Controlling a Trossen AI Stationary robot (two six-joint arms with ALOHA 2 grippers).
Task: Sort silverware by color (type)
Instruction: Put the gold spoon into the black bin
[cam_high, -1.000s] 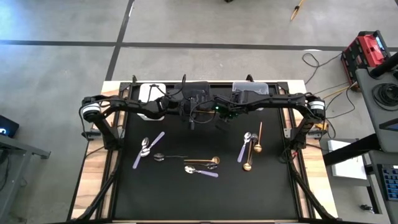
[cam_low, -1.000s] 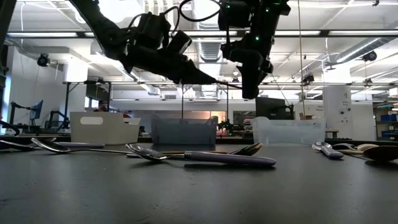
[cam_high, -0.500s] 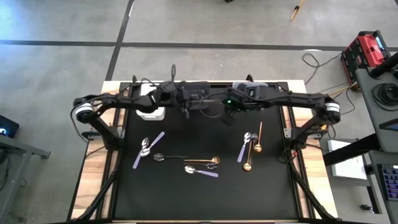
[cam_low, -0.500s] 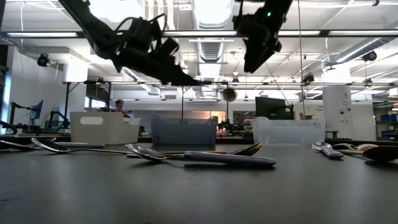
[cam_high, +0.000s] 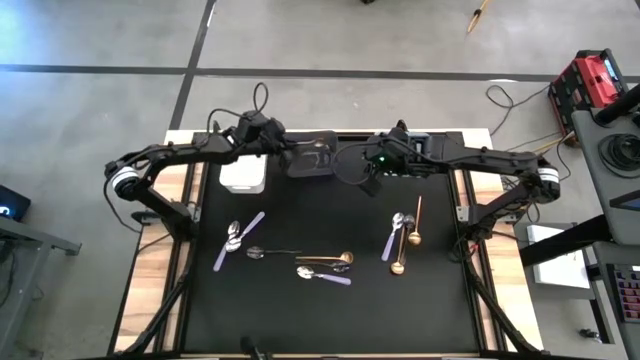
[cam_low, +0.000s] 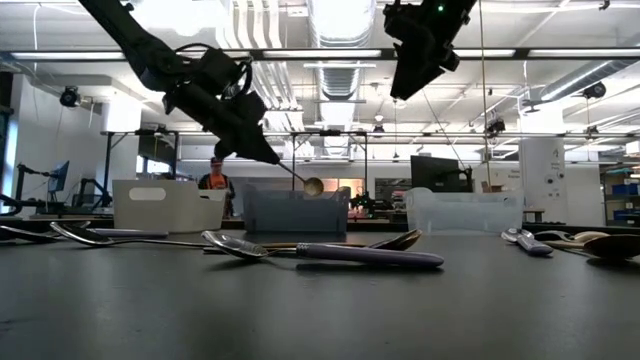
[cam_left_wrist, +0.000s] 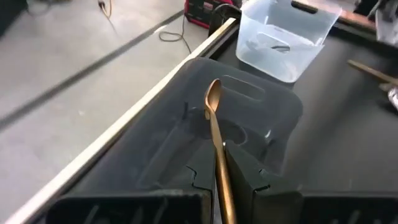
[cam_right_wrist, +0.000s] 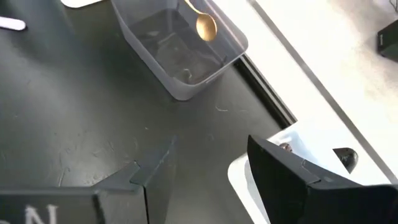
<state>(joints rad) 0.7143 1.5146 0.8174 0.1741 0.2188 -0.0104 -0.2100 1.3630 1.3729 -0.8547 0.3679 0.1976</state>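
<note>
The left end effector (cam_left_wrist: 219, 163) is pinching the handle of a gold spoon (cam_left_wrist: 214, 121) between narrow, closed fingers, and is holding it out over the dark bin (cam_left_wrist: 249, 115) at the back of the tabletop (cam_high: 330, 310), bowl end forward and tipped slightly down. In the low view the spoon's bowl (cam_low: 313, 186) is hanging just above the rim of that bin (cam_low: 296, 212), between the white bin (cam_low: 168, 205) and the clear bin (cam_low: 463, 211). To do this step well, the arm should probably be bringing the spoon's bowl fully inside the bin's walls and lowering a little before letting go, so that the slim spoon is dropping flat into the bin rather than catching the rim and bouncing out; a slow parting of the fingers would be helping too, since the handle is gripped near its end and the spoon may swing. The right end effector (cam_right_wrist: 205, 171) is standing with its fingers wide apart and holding nothing, hovering over the back of the tabletop just beside the dark bin, near enough that the left arm should be keeping clear of it. The remaining silverware is lying well apart from both end effectors: a left cluster (cam_high: 240, 237), a middle cluster (cam_high: 325, 265) and a right cluster (cam_high: 404, 237), mixing gold, lilac-handled and grey pieces still to be sorted.
</note>
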